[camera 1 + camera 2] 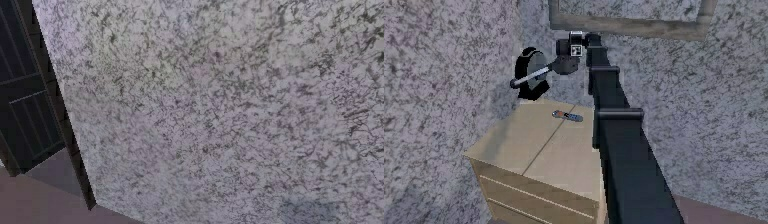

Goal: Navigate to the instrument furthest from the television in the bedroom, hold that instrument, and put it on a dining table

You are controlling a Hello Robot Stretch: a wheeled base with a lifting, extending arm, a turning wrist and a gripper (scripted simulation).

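forward view: a grey speckled wall (220, 110) is taking up nearly the whole width, standing close ahead. at the left a dark panelled door (25, 90) is sitting in a dark frame, with a strip of mauve floor (50, 195) running beneath it at the near left. arm side view: the same speckled wall (434, 60) is closing in on the left and on the far right. the arm (619, 130) is rising as a dark square bar from the near edge, just right of the middle, and reaching out over a light wooden dresser (534, 150), which is standing against the wall with its drawer fronts (534, 195) facing the near left. a pale framed panel (629, 15) is hanging on the far wall above. white marker squares (574, 42) are sitting at the arm's far end, and left of them the gripper (534, 75) is hanging above the dresser's far left corner, its dark curved shape showing against the wall. finger spacing: cannot tell. load: cannot tell whether it is holding anything. a small dark thing (566, 116) is lying flat on the dresser top near the far edge, just left of the arm and below the gripper; too small to confirm as the instrument.
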